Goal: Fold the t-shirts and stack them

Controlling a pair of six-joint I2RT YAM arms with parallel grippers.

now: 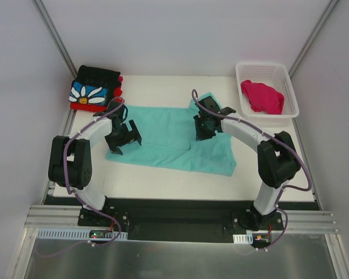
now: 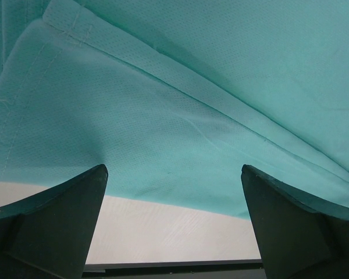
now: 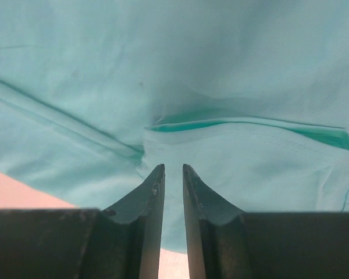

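White worktop [image 1: 163,183], pale walls around. Left jaws stood wide apart and empty over the near-left hemmed edge of the mint-teal shirt [image 1: 168,136]. Right jaws were narrowed to a slit, tips at a fold opening near its far-right end; could not tell if cloth was pinched. Shirt lay flat mid-worktop, long axis left to right. Right arm hid part of the cloth beside its far-right corner. Red shirt [image 1: 84,106] lay mostly hidden under the black daisy shirt [image 1: 93,87], far left.

plain white walls [image 1: 180,35] with slanting metal posts [image 1: 56,35] in the corners close round an evenly lit white counter [image 1: 163,181], a black plate [image 1: 180,218] and aluminium rail [image 1: 46,221] along its near edge, a dull metal sheet [image 1: 174,258] below.
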